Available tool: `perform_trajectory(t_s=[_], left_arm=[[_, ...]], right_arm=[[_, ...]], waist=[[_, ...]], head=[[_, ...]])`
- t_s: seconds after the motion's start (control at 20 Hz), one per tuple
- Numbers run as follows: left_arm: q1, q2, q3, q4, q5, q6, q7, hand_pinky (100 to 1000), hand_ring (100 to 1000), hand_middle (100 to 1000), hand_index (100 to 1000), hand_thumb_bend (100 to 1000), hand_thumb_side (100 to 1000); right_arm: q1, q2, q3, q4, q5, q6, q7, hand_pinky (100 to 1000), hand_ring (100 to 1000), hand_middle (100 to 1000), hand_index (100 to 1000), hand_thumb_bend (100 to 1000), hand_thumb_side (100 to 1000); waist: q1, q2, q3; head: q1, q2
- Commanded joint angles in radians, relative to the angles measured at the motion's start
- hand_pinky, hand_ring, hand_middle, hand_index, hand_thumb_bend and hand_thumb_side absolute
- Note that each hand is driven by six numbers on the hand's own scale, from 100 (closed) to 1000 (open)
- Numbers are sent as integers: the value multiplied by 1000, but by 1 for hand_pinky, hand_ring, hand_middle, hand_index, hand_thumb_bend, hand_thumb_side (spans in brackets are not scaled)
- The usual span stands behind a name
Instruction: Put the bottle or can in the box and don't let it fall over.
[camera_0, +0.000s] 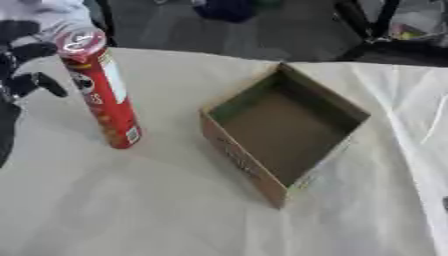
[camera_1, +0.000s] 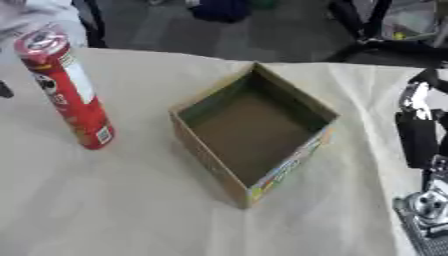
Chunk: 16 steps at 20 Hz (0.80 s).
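The open box (camera_1: 254, 135) sits empty mid-desk (camera_0: 131, 210). The right hand (camera_1: 418, 125) rests at the right edge, fingers straight. Farther left, the can (camera_0: 101, 90) stands upright; the left hand (camera_0: 26, 70) hovers beside it, fingers spread.

Two head-camera views looking down on a covered surface (camera_0: 131, 210).
Both share the open box (camera_1: 254, 132) mid-frame and the red can (camera_0: 101, 90) upper left.

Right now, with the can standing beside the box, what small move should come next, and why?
Probably close the left robot hand around the red can. The can stands upright on the table, left of the open cardboard box, and the hand sits beside it with fingers spread, not gripping. The box is empty, so a grasp comes before any lift.
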<state>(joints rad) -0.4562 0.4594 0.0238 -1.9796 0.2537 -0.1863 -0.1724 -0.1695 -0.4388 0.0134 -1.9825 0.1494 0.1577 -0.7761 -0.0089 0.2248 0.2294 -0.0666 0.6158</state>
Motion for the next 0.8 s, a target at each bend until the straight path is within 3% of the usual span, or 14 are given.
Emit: perform_trajectory(t_s=[0.05, 0.35, 0.5, 0.8], left_arm=[[-44, 102, 1, -20, -48, 7, 11, 547, 798, 803, 833, 100, 547], [-157, 241, -102, 68, -133, 81, -58, 602, 808, 804, 830, 100, 504], [-216, 307, -167, 133, -174, 106, -98, 652, 818, 810, 834, 100, 556], [-316, 451, -278, 217, -262, 90, -187, 723, 838, 821, 839, 100, 599]], right_arm=[[2, -36, -1, -18, 0, 7, 2, 390, 769, 966, 943, 100, 627], [29, -67, 0, -18, 3, 21, 15, 388, 769, 965, 942, 100, 620], [39, -78, 1, -18, 4, 27, 20, 386, 769, 965, 942, 100, 617], [50, -87, 7, -18, 1, 38, 31, 382, 769, 964, 942, 100, 613]], waist=[[6, -24, 3], [24, -43, 15], [29, -47, 19], [25, -49, 16]], head=[[-7, 14], [-24, 41], [-30, 46], [-26, 46]])
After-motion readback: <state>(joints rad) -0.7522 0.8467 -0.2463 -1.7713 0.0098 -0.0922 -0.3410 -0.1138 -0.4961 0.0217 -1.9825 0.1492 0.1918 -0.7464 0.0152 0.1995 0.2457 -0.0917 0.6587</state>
